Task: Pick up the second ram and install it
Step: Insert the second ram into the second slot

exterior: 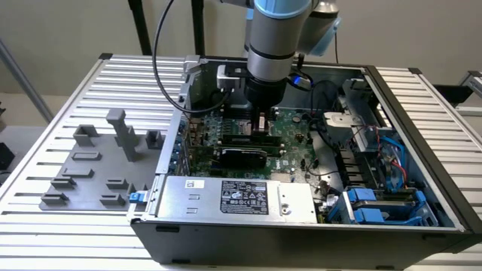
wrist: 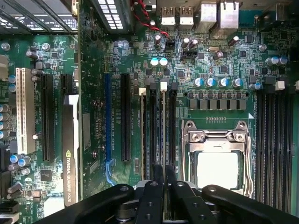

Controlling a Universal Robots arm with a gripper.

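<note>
One second ram [wrist: 164, 133], edge-on, gripped between the tool's [wrist: 164, 171] narrowed fingers, at the memory slots [wrist: 152, 121]; seating unclear. One similar stick [wrist: 142, 140], beside it. One grey fixture [exterior: 101, 175], nine o'clock of the computer case [exterior: 301, 243], exterior view.

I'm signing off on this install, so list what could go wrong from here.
Misalignment: the fingers hold the memory stick on edge among tightly packed slots; a slight tilt could make it jam or seat unevenly.

Knocking its neighbour: another upright stick stands close beside it, so a sideways slip might bump that one.

Collision: the processor's metal bracket sits nearby, and the fingers could catch it if they drift.
</note>
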